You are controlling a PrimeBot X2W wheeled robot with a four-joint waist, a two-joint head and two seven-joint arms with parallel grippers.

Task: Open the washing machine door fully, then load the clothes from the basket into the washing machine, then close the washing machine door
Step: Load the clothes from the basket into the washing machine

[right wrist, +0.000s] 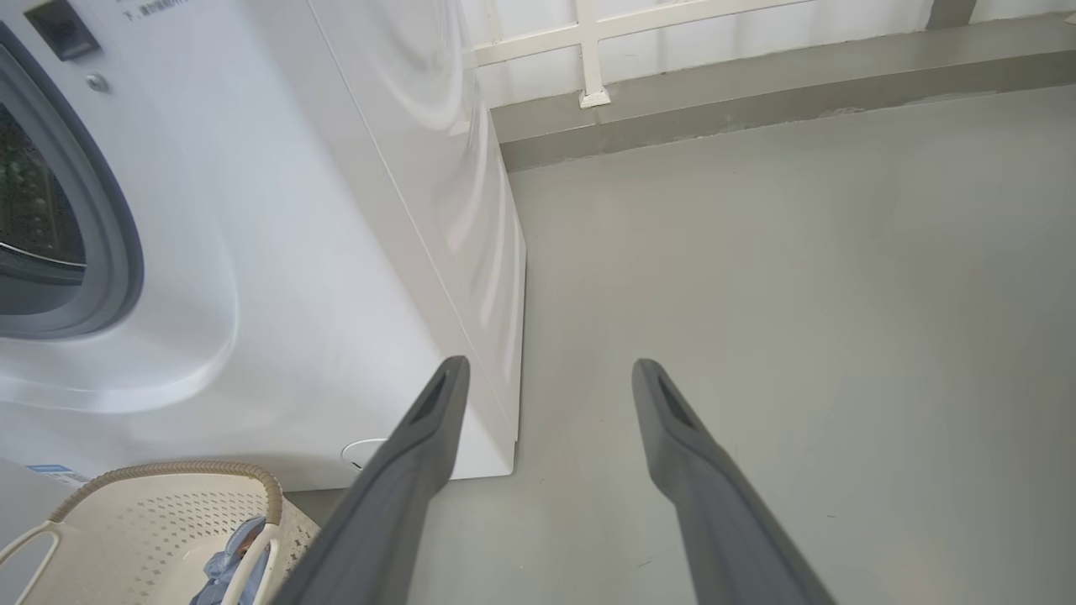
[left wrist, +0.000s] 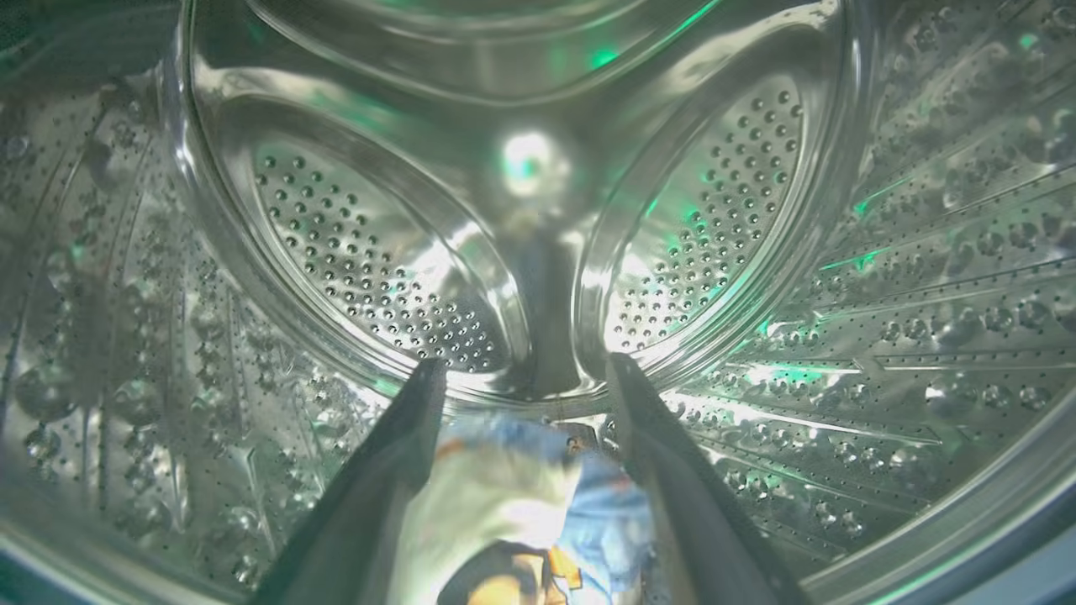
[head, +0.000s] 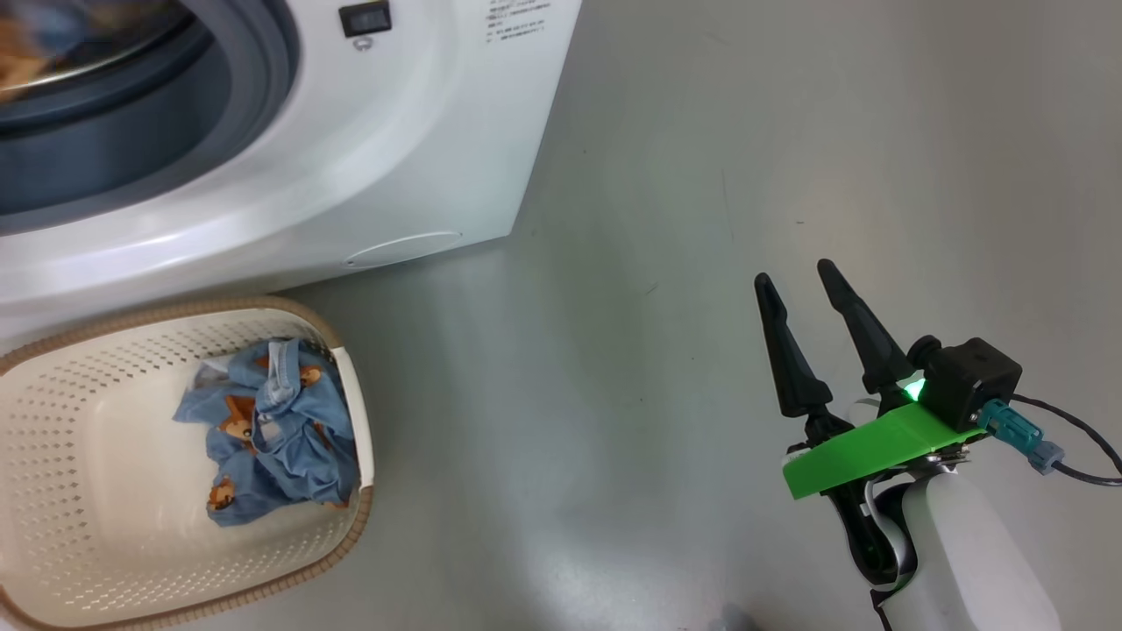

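In the head view the washing machine (head: 421,131) stands with its grey seal (head: 263,88) bare and its mouth open. The basket (head: 53,368) sits on the floor (head: 614,350) just in front of it. Blue bear-print clothes (head: 272,429) lie bunched against the basket wall nearer the right claw (head: 793,273). That claw hangs over bare floor, fingers spread and empty, well apart from the basket and on the robot's right of it. The bundle looks tangled, so a grab may lift only part of it, or a trailing end may snag the rim and tip the light basket.

In the left wrist view the left claw (left wrist: 525,367) is inside the steel drum (left wrist: 361,252) with its fingers spread wide. A cream and blue piece of clothing (left wrist: 521,504) with an orange print lies low between them, close to the camera. Whether it touches either finger cannot be told. If it clings to one, drawing the arm out could drag it back over the seal, where the door would later trap it.

In the right wrist view the right claw (right wrist: 551,370) is spread with nothing between its fingers. It points at the floor (right wrist: 799,294) beside the machine's front corner (right wrist: 504,454). The basket (right wrist: 168,470) and a scrap of blue cloth (right wrist: 231,559) sit in the lower left corner, apart from the claw and beyond its left finger. A swing toward them passes close to that corner, so a finger could knock the machine.
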